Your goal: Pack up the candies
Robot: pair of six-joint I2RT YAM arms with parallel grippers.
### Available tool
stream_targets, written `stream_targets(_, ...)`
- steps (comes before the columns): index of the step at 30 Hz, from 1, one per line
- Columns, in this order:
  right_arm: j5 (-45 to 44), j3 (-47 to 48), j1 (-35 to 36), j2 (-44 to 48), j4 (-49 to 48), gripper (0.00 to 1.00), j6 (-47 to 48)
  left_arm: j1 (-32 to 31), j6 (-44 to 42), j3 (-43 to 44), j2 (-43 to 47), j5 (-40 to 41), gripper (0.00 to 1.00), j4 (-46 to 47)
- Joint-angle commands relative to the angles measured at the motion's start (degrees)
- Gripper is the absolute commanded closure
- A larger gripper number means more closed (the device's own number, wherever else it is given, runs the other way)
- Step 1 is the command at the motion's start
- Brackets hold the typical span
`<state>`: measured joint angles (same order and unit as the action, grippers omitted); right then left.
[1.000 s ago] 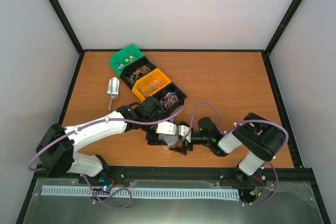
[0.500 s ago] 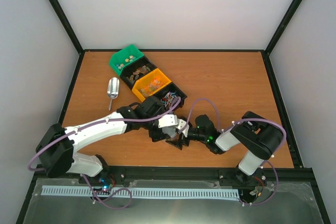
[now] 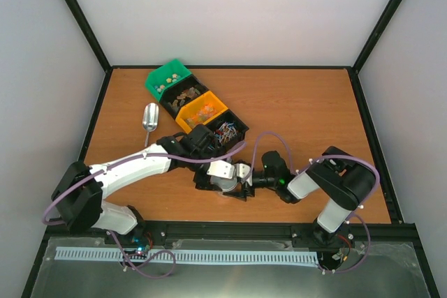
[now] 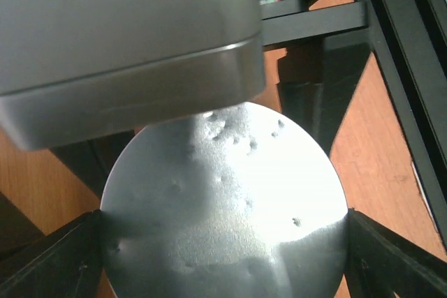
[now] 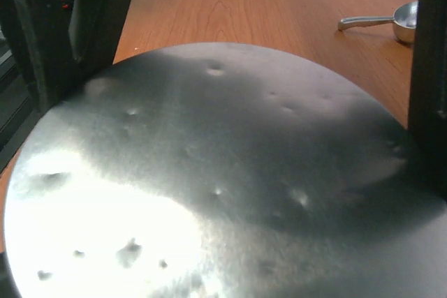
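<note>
Looks like two-handed work on a jar lid (image 4: 223, 193) at the near edge. Left gripper (image 4: 223, 242) clamps it wide; right gripper (image 5: 230, 102) straddles it, grip unclear. Candies (image 3: 202, 112) in far-left bins (image 3: 155, 80). Next: probably park lid.

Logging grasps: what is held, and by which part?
Left gripper pinches the round silver lid by opposite rim edges; right gripper straddles it, grip unclear.
</note>
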<state>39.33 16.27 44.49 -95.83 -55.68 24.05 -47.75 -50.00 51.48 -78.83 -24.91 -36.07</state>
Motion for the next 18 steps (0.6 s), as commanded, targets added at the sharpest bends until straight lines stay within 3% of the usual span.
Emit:
stream_targets(1, 1.5, 2.6, -3.9, -0.3, 2.3, 0.08, 4.9, 0.3, -4.7, 0.9, -1.4, -3.6, 0.62, -8.5)
stream_targets(3, -0.1, 2.9, -4.0, 0.3, 2.0, 0.00, 3.2, 0.3, 3.7, 0.0, -0.5, -0.8, 0.62, -3.3)
stream_targets(6, -1.8, 2.2, -3.9, 1.6, 0.8, 0.00, -1.8, 0.3, 18.1, -0.5, 0.6, 4.6, 0.60, 4.0)
stream_targets(10, -5.3, -0.2, -2.1, 2.3, -2.2, 0.00, -5.7, 0.3, 30.9, 0.2, 0.3, 8.2, 0.60, 7.7)
stream_targets(14, -9.0, 0.0, -0.3, 1.2, -3.1, 0.00, -7.1, 0.1, 36.8, 0.4, 0.0, 7.7, 0.60, 9.8)
stream_targets(18, -10.1, 1.5, -0.2, -0.6, -2.8, 0.02, -6.4, -0.5, 35.4, -0.2, 0.4, 6.4, 0.61, 9.2)
